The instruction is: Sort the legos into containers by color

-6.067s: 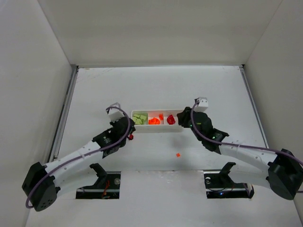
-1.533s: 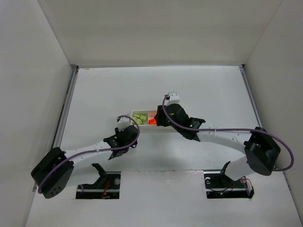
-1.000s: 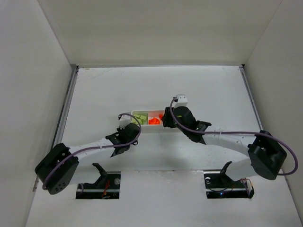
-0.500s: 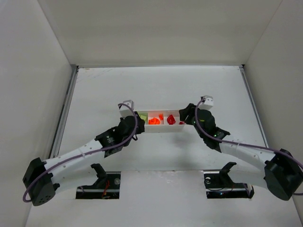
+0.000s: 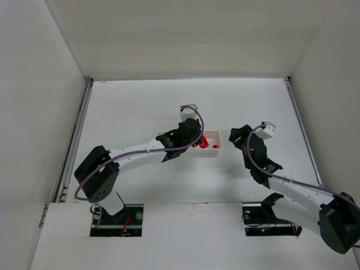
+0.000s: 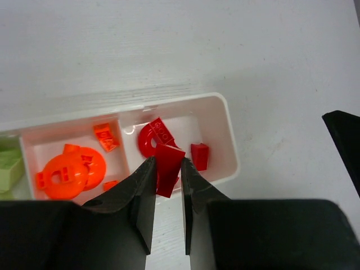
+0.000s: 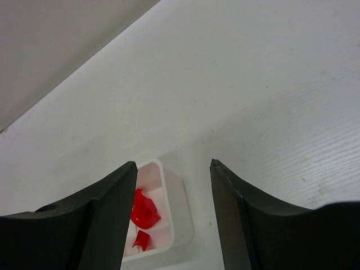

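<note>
The white worktop point(image 5: 140, 107) is carrying one shallow white tray point(image 6: 228, 135) with three compartments, and everything here is being placed against that tray. The left arm is stretching across the tray's near side, and its left end effector point(image 6: 166, 169) is hanging over the near wall of the tray's right-end compartment, its jaws standing narrow and pinching a small red brick point(image 6: 169, 154) between them. The right end effector point(image 7: 173, 169) is sitting off the tray's right end, apart from it, with its jaws spread wide and carrying nothing; only the tray's red end is showing between its fingers. Inside the tray the sorting is looking nearly finished: the right-end compartment is holding red pieces only, a curved one point(image 6: 153, 138) and a smaller one point(image 6: 199, 156); the middle compartment is holding orange pieces, a round one point(image 6: 70, 171) and smaller bits point(image 6: 106, 136); and pale green bricks point(image 6: 8, 163) are peeking in from the left-end compartment, most of it lying outside the wrist view. No colour is appearing in the wrong compartment as far as these views are showing. What is remaining, in my judgement, is letting the pinched red brick go into the right-end compartment. No loose brick is showing on the worktop around the tray in the overhead view, though the left arm is hiding the strip along the tray's near side, so a stray piece there cannot be ruled out.
</note>
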`<move>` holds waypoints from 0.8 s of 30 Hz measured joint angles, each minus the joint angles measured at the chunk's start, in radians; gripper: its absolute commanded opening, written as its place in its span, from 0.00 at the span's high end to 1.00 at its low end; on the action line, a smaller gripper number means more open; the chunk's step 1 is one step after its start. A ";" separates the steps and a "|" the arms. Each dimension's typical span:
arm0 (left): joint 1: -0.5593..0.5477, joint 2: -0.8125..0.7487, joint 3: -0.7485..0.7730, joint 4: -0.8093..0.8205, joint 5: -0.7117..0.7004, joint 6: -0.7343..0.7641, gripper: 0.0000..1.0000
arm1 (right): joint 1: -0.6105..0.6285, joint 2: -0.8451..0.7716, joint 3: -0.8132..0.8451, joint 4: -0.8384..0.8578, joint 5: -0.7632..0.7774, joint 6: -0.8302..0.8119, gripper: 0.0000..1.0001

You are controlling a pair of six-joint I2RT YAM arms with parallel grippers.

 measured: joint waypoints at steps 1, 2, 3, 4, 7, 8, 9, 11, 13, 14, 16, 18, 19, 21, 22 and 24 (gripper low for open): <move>-0.002 0.035 0.026 0.004 0.013 0.001 0.88 | 0.000 0.004 0.000 0.002 0.003 0.002 0.39; -0.004 0.068 0.051 0.006 0.021 0.001 0.88 | 0.000 0.008 0.000 0.003 0.005 0.003 0.39; -0.006 0.100 0.075 0.008 0.032 0.001 0.88 | 0.000 0.011 0.000 0.004 0.005 0.006 0.39; -0.008 0.128 0.095 0.011 0.041 0.001 0.88 | 0.000 0.013 0.000 0.004 0.005 0.006 0.39; -0.018 0.201 0.150 0.012 0.060 0.001 0.86 | 0.001 0.009 0.000 0.008 0.005 0.009 0.39; -0.021 0.218 0.162 0.011 0.064 0.001 0.86 | 0.001 0.004 -0.002 0.012 0.006 0.010 0.39; -0.024 0.234 0.173 0.011 0.067 0.001 0.85 | 0.001 -0.002 -0.003 0.018 0.006 0.010 0.39; -0.031 0.257 0.188 0.011 0.071 0.000 0.81 | 0.001 -0.016 -0.005 0.025 0.006 0.011 0.38; -0.037 0.266 0.194 0.010 0.071 0.001 0.76 | 0.001 -0.030 -0.010 0.027 0.006 0.011 0.38; -0.039 0.266 0.194 0.009 0.069 0.001 0.74 | 0.001 -0.034 -0.014 0.032 0.006 0.011 0.38; -0.043 0.266 0.196 0.010 0.063 0.003 0.70 | 0.001 -0.034 -0.016 0.034 0.006 0.013 0.38; -0.049 0.265 0.196 0.010 0.051 0.007 0.66 | 0.001 -0.030 -0.016 0.034 0.006 0.013 0.38; -0.051 0.264 0.196 0.010 0.043 0.010 0.64 | 0.002 -0.028 -0.016 0.035 0.008 0.013 0.38; -0.056 0.261 0.196 0.010 0.034 0.013 0.63 | 0.003 -0.023 -0.016 0.042 0.015 0.011 0.38; -0.057 0.258 0.196 0.010 0.031 0.015 0.62 | 0.005 -0.018 -0.016 0.045 0.019 0.010 0.38; -0.059 0.240 0.193 0.009 0.023 0.019 0.61 | 0.008 -0.005 -0.016 0.047 0.021 0.009 0.38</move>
